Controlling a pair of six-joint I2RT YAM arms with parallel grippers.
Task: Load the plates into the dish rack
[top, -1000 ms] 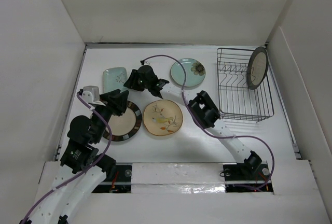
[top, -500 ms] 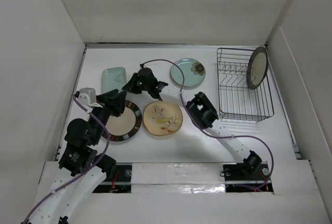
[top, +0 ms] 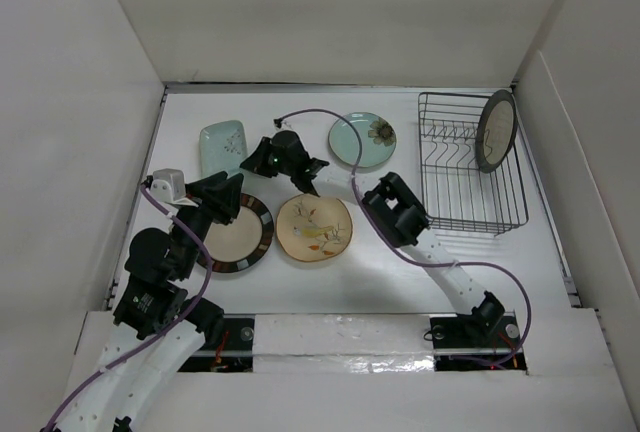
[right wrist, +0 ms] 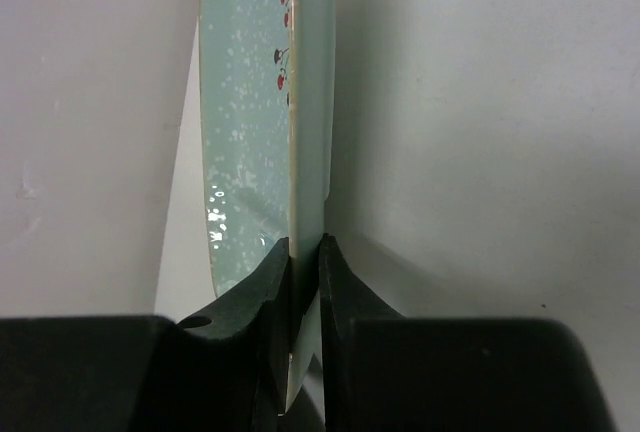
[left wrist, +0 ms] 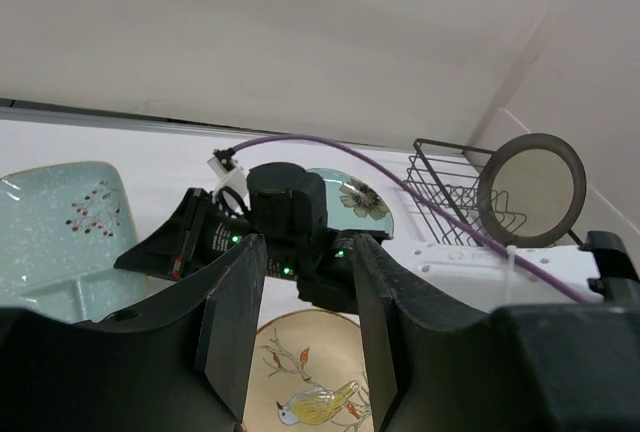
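Observation:
My right gripper (top: 252, 159) (right wrist: 305, 255) is shut on the near edge of the pale-green squarish plate (top: 222, 142) (right wrist: 250, 102) (left wrist: 60, 222) at the back left. My left gripper (top: 226, 195) (left wrist: 305, 247) stands open and empty over the cream plate with the dark striped rim (top: 240, 237). The yellowish floral plate (top: 314, 227) (left wrist: 305, 382) lies in the middle. Behind it lies the teal round plate (top: 363, 139) (left wrist: 365, 202). The black wire dish rack (top: 470, 192) (left wrist: 440, 182) holds a brown-rimmed cream plate (top: 496, 130) (left wrist: 530, 190) upright at its far right.
White walls close in the table on the left, back and right. The right arm's purple cable (top: 320, 114) arcs over the table between the pale-green and teal plates. The right forearm (top: 400, 214) lies just left of the rack.
The right gripper closed on the pale-green plate's edge; the plate now looks narrower and tilted. The left arm barely moved.

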